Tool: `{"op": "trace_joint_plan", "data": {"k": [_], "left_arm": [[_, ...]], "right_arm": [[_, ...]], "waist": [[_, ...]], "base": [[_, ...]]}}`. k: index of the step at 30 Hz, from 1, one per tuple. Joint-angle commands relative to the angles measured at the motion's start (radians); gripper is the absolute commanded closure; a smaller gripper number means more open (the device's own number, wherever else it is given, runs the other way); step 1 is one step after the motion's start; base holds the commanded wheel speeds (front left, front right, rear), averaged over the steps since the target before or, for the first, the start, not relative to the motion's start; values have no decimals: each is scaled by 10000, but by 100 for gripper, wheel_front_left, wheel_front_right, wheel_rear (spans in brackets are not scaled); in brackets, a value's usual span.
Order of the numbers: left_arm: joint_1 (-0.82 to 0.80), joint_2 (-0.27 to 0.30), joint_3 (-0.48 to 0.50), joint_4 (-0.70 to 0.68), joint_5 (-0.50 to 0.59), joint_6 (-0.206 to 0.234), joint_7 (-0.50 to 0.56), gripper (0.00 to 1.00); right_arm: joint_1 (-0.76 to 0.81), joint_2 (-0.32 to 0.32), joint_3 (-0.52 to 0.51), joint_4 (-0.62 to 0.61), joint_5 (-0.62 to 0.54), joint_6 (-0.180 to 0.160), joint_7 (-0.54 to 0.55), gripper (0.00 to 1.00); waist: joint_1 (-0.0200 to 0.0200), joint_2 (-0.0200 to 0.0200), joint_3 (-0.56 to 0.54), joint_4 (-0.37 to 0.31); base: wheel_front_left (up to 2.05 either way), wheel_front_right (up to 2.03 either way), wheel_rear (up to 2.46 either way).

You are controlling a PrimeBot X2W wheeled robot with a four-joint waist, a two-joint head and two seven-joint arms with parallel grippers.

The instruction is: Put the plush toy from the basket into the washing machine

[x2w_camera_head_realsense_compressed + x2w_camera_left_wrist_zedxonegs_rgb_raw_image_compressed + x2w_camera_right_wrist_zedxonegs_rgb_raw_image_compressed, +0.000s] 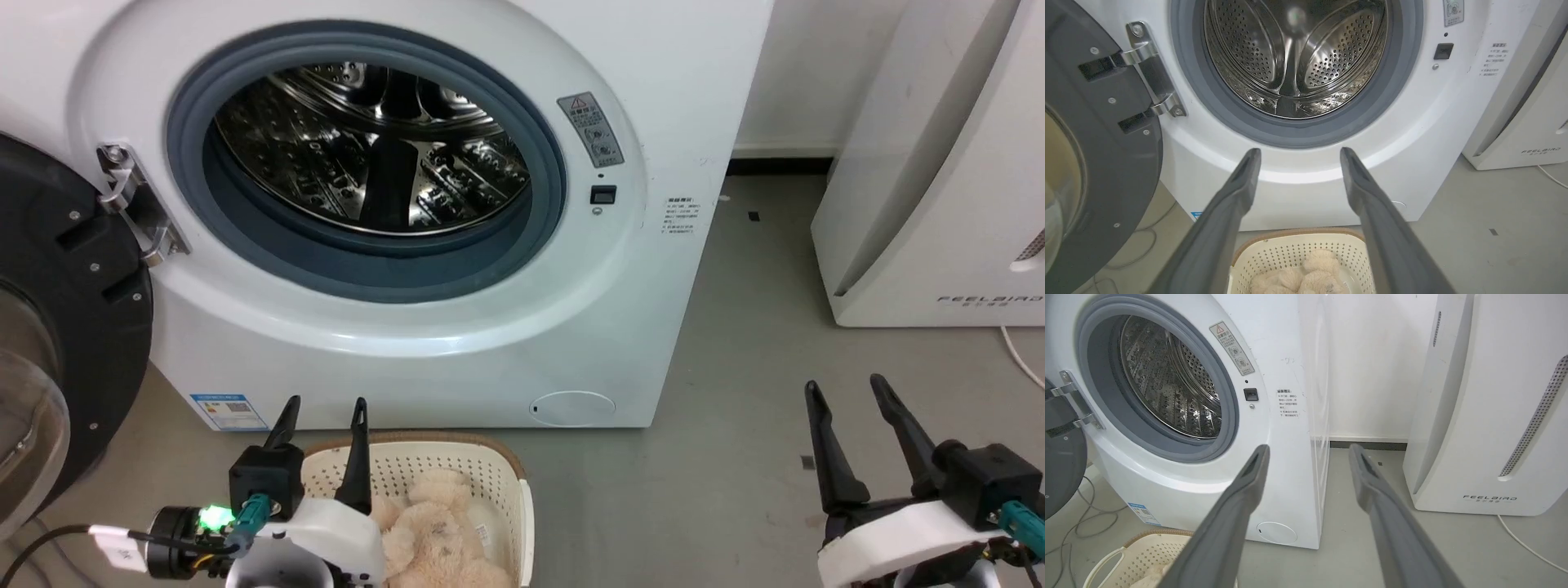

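So, the plush toy (pixel 433 531) is found lying down inside the basket (pixel 490 472), which is parked on the floor (pixel 735 425) right in front of the washing machine (pixel 653 98). The basket's far brown rim is stopped just short of the machine's base.

The porthole is left wide open. The door (pixel 73 327) is swung out to the left on its hinge, and the shiny steel drum (pixel 367 147) is seen behind the grey gasket (pixel 543 237).

The left gripper (pixel 326 402) is held at the basket's left side, its fingers (pixel 1224 212) spread apart with nothing between them. One finger is lined up over the left rim, though whether the rim is actually touched can't be told from the head view, tbh.

The right gripper (pixel 843 384) is kept well off to the right over bare floor, fingers likewise parted and empty.

A decent lane of open floor is seen between the washer's right side and the white FEELBIRD appliance (pixel 922 204), with a white cable (pixel 1020 359) trailed beside that unit. On the left, room is pinched by the door's edge, and grey cords (pixel 1073 522) are looped on the floor beneath it.
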State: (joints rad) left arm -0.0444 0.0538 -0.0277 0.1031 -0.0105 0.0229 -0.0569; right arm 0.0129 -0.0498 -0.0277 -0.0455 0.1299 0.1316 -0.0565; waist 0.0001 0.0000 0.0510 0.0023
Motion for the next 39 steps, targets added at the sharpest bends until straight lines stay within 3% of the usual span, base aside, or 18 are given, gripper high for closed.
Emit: {"op": "trace_joint_plan", "data": {"k": [1,23,39], "left_arm": [[-246,66,-56,186,2,-52,-107,0],[-2530,813,-800,4293,318,-515,-462,0],[-4029,1601,-1863,6308,933,-815,937,0]], "right_arm": [[-213,-1,-39,-101,133,-2,-112,0],[-1086,-2,73,-510,971,-4,-592,0],[-1838,-3,15,-940,1568,-5,-926,0]], "waist": [[0,0,100,-10],[0,0,1892,-434],[0,0,3887,-814]], "base": [[0,0,0],[0,0,0],[0,0,0]]}}
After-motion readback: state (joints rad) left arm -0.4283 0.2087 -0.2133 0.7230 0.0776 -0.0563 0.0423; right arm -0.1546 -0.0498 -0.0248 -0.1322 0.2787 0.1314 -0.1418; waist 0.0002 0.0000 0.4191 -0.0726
